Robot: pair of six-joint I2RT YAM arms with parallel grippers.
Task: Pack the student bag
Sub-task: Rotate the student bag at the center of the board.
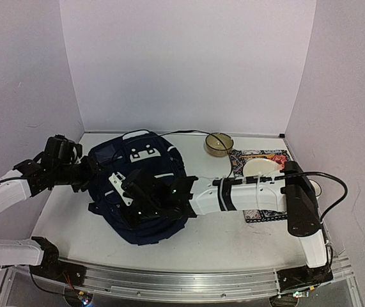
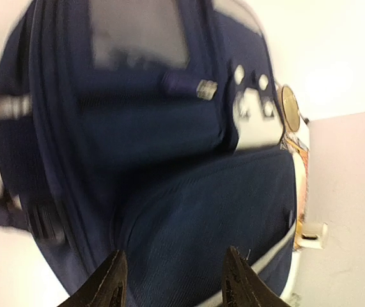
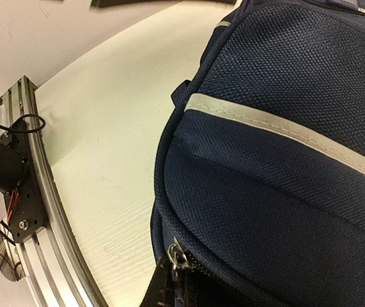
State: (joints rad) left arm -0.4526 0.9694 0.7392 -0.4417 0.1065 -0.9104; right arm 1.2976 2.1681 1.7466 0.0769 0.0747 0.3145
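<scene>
The student bag (image 1: pixel 145 167), a dark navy backpack with pale stripes and a light patch, lies flat on the left part of the table. My left gripper (image 1: pixel 96 171) is at its left side. In the left wrist view this gripper (image 2: pixel 174 267) is open, its two dark fingers apart over the navy fabric (image 2: pixel 188 204) with nothing between them. My right arm reaches across the table, so my right gripper (image 1: pixel 136 202) rests on the bag's near part. In the right wrist view it (image 3: pixel 177 289) is shut on the metal zipper pull (image 3: pixel 181 256) at the bag's edge.
A round bowl (image 1: pixel 218 144) stands at the back, right of the bag. A white plate (image 1: pixel 261 168) lies on a patterned mat (image 1: pixel 259 157) under my right arm. An aluminium rail (image 3: pixel 38 256) runs along the table's near edge.
</scene>
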